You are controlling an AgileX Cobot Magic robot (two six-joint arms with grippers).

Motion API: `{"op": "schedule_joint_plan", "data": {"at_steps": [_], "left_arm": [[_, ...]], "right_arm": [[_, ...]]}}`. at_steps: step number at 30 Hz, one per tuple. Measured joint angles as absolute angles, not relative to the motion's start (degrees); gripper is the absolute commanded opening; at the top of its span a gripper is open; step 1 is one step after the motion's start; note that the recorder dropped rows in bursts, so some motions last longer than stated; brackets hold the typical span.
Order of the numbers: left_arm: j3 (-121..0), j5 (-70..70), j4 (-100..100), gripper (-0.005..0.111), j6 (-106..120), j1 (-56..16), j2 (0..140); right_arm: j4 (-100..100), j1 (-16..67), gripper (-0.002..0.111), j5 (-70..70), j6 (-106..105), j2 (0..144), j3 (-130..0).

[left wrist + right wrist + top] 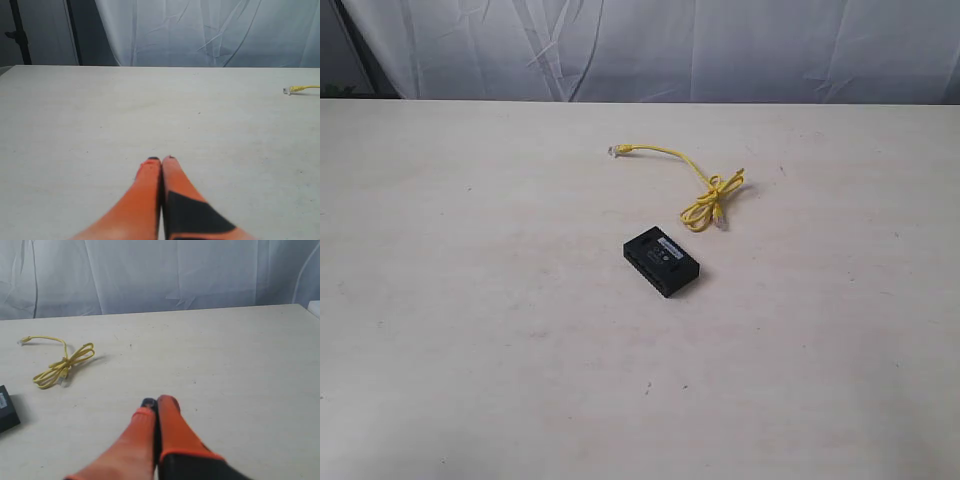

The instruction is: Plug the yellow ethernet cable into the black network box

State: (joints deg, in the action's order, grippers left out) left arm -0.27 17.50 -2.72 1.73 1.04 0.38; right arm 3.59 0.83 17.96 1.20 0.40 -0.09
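The yellow ethernet cable [705, 190] lies on the table past the middle, one clear plug [616, 150] stretched out to the left and the rest knotted in a loop. Just in front of it sits the black network box [662, 262], flat, with a white label on top. Neither gripper appears in the exterior view. My left gripper [161, 160] is shut with nothing in it, far from the cable's plug [287, 90]. My right gripper [157, 402] is also shut and empty; the cable [62, 364] and a corner of the box [7, 410] lie off to one side of it.
The pale wooden table [470, 330] carries only the cable and box. A wrinkled white curtain [650, 45] hangs behind the far edge. A dark stand [20, 32] is beyond the table corner in the left wrist view.
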Motion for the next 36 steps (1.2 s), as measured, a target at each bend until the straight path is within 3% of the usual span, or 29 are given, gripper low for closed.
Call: {"op": "schedule_joint_plan", "data": {"at_steps": [12,20,24,36], "left_arm": [[-0.27,14.99,0.65,0.000,1.73,1.04,0.38],[-0.27,10.48,-13.59,0.000,1.62,1.04,0.38],[-0.27,8.54,-16.34,0.000,1.63,1.04,0.38],[-0.27,7.93,-17.71,0.000,1.51,1.04,0.38]], "right_arm": [[3.80,0.83,-0.001,16.91,1.20,0.40,-0.09],[25.15,0.83,-0.001,-14.17,10.67,0.40,-0.09],[17.41,0.83,-0.001,-13.12,13.82,1.95,-8.21],[-7.35,1.37,-0.001,15.69,8.87,52.13,-50.43]]}}
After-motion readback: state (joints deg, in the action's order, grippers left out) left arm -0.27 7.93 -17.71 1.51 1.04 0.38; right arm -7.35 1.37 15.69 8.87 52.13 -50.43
